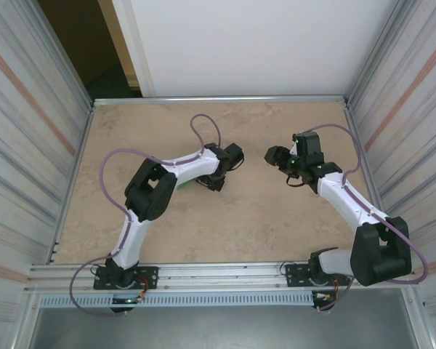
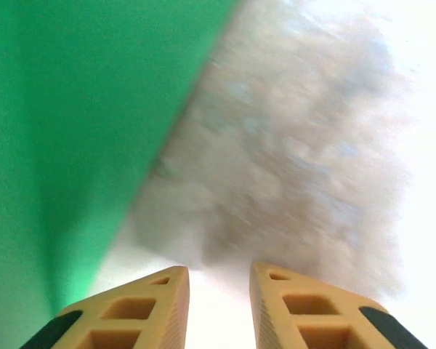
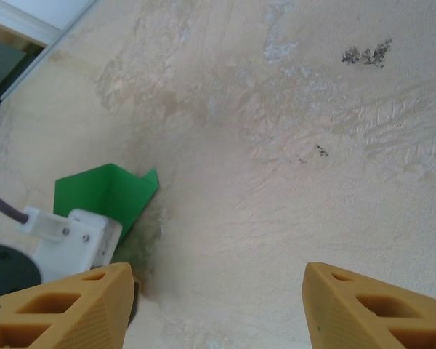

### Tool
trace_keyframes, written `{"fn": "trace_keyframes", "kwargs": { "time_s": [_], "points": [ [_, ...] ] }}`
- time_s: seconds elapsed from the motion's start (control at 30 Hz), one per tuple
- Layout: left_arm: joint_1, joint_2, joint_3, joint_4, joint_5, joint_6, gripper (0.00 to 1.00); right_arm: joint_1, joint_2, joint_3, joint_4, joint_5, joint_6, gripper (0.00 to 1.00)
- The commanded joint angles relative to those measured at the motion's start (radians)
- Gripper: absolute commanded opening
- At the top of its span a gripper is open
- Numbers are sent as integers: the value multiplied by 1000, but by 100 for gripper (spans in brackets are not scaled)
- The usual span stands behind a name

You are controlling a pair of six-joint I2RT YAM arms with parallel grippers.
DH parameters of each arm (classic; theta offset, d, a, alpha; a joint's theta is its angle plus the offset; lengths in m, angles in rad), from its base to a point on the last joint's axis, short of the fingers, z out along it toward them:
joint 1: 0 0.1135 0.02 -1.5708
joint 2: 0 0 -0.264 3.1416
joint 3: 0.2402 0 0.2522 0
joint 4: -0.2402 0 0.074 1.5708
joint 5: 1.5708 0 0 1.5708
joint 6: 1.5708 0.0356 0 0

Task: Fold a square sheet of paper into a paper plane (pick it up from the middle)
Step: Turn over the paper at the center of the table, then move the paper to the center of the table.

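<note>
Left pincer (image 2: 218, 282) parted; green paper (image 2: 73, 131) edge just left; open table (image 2: 298, 160) ahead.

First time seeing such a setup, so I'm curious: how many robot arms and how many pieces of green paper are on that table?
Robot arms: 2 (left arm, right arm)
Green paper: 1
Total: 3

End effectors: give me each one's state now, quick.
Left end effector: slightly open, gripping nothing.
Right end effector: partly open, holding nothing.
</note>
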Motion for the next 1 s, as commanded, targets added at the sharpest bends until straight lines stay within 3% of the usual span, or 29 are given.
{"fn": "trace_keyframes", "kwargs": {
  "time_s": [0.0, 0.2, 0.37, 0.57, 0.97],
  "points": [
    [-9, -138, -76, 83, 234, -53, 31, -6, -4, -20, 10, -3, 26, 63],
    [10, -326, -237, 274, 470, -83, 39, -7, 8, -23, 34, -18, 34, 65],
    [140, -442, -390, 441, 617, -154, 49, -5, 13, -38, 82, -38, 51, 67],
    [295, -453, -486, 519, 657, -173, 54, 2, 12, -44, 87, -45, 51, 68],
    [377, -320, -458, 589, 636, -192, 55, 29, 79, -18, 91, -82, 65, 68]
  ]
}}
